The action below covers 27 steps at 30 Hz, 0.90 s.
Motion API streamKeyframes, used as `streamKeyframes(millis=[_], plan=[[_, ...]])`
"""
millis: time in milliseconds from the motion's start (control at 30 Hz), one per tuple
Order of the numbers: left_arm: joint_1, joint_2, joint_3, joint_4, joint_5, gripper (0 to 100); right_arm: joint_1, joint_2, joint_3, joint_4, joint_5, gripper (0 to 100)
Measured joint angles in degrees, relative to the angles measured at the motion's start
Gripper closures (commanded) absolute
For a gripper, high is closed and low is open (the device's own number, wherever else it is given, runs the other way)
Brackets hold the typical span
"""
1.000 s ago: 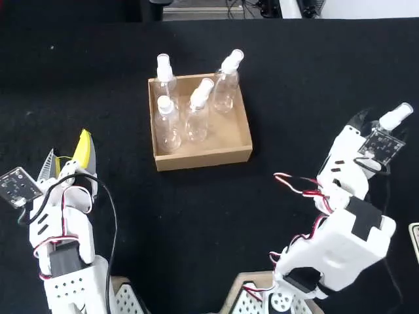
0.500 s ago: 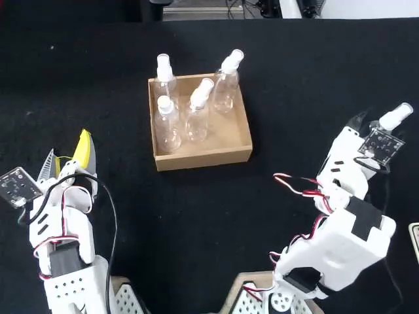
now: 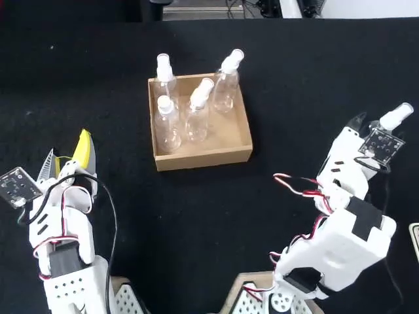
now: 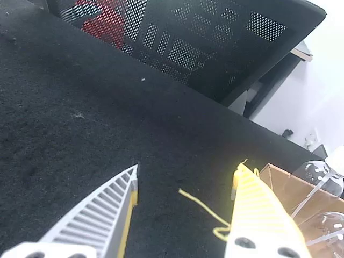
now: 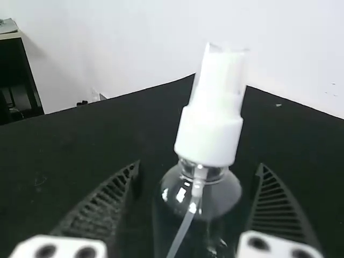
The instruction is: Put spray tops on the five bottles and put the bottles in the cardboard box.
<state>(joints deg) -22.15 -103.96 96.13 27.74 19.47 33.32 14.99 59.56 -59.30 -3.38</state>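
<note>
Toward the right side of the black table (image 3: 196, 222) the fifth bottle (image 5: 201, 188) stands with its spray top (image 5: 215, 123) already on, set between the jaws of the right gripper (image 5: 197, 166). The jaws stand apart, with a gap showing on either side of the bottle's neck and shoulder, so nothing looks clamped; lower down, any contact is hidden. Well apart from it, in the middle of the table, sits the cardboard box (image 3: 203, 158). Four capped bottles (image 3: 196, 121) stand inside it, crowded toward its far and left sides, leaving bare floor at the near right corner. The left gripper (image 3: 65, 152) hangs over the table to the left of the box, its jaws spread and holding nothing. By my reading the capping is done and the step in hand is the last pick — the right gripper needs to close on the bottle's body below the shoulder and lift it without tipping it. It would then carry the bottle across to the box and lower it into the free corner, clear of the spray tops already there.
</note>
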Motion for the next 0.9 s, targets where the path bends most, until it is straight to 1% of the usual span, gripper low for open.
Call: streamKeyframes(millis=[500, 567, 700, 767, 833, 900], plan=[[0.00, 0.00, 0.00, 0.00, 0.00, 73, 0.00, 0.00, 1.76, 0.00, 0.00, 72.8], [0.00, 0.00, 0.00, 0.00, 0.00, 73, 0.00, 0.00, 1.76, 0.00, 0.00, 77.4], [0.00, 0.00, 0.00, 0.00, 0.00, 73, 0.09, 0.00, 1.76, 0.00, 0.00, 99.0], [0.00, 0.00, 0.00, 0.00, 0.00, 73, 0.09, 0.00, 1.76, 0.00, 0.00, 96.8], [0.00, 0.00, 0.00, 0.00, 0.00, 73, 0.09, 0.00, 1.76, 0.00, 0.00, 99.0], [0.00, 0.00, 0.00, 0.00, 0.00, 73, 0.09, 0.00, 1.76, 0.00, 0.00, 98.8]])
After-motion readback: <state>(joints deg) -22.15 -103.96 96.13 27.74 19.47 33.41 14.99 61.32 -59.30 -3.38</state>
